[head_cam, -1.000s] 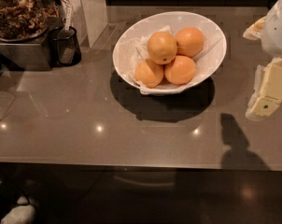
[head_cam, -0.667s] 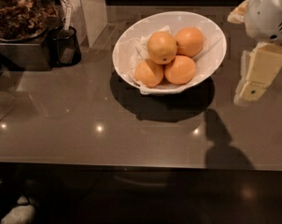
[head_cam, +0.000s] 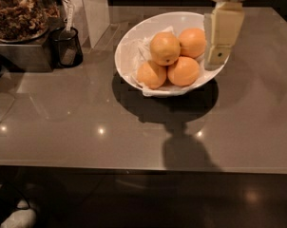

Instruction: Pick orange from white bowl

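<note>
A second ago my tool (head_cam: 218,51) hung out over the bare table (head_cam: 86,122), well to the right of the white bowl (head_cam: 148,25). It has since swung left and now sits at the bowl's right rim, covering part of that rim from this angle. It is just beside the rightmost of the piled fruit. The tool is spread wide, though from here it reads as one pale block pointing down. It carries nothing.

The orange (head_cam: 165,48) I am after has not moved. It sits on top of the pile inside the bowl, its dark stem dimple facing the front. It rests on the other three oranges: one behind and to the right (head_cam: 192,42), one in front to the right (head_cam: 183,71) and one in front to the left (head_cam: 151,74). Crumpled white paper (head_cam: 133,56) lines the bowl under them.

I judge the approach is mostly done but the grasp has not started. My tool is to the right of the target, with another orange in between, so I need to go further left before coming down. The top fruit could roll if nudged.
</note>
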`<state>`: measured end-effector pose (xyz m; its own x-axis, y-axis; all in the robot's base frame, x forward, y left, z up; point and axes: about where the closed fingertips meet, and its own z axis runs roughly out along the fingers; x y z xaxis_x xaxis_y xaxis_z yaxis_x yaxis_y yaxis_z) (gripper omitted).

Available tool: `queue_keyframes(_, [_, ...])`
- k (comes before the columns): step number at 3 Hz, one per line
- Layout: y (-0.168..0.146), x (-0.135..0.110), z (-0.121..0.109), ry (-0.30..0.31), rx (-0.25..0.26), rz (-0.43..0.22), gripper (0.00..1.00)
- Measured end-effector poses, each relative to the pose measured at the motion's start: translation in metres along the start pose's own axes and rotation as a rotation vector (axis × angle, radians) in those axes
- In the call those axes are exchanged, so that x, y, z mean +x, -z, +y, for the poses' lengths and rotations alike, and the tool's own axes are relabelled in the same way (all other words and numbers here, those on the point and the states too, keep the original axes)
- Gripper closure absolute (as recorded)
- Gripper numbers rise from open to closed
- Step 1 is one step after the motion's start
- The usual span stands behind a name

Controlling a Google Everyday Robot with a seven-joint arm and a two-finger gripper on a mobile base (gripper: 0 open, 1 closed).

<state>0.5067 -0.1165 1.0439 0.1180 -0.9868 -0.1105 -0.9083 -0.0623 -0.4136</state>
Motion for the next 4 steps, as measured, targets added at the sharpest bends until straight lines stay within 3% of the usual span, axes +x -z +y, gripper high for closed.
queue_keyframes(1, [0.002,-0.003,-0.003,0.001,0.016,-0.006,0.00])
queue_keyframes(2, [-0.005,0.000,-0.020,0.001,0.035,-0.025,0.00])
queue_keyframes(4, [-0.050,-0.017,-0.062,0.042,-0.031,-0.156,0.00])
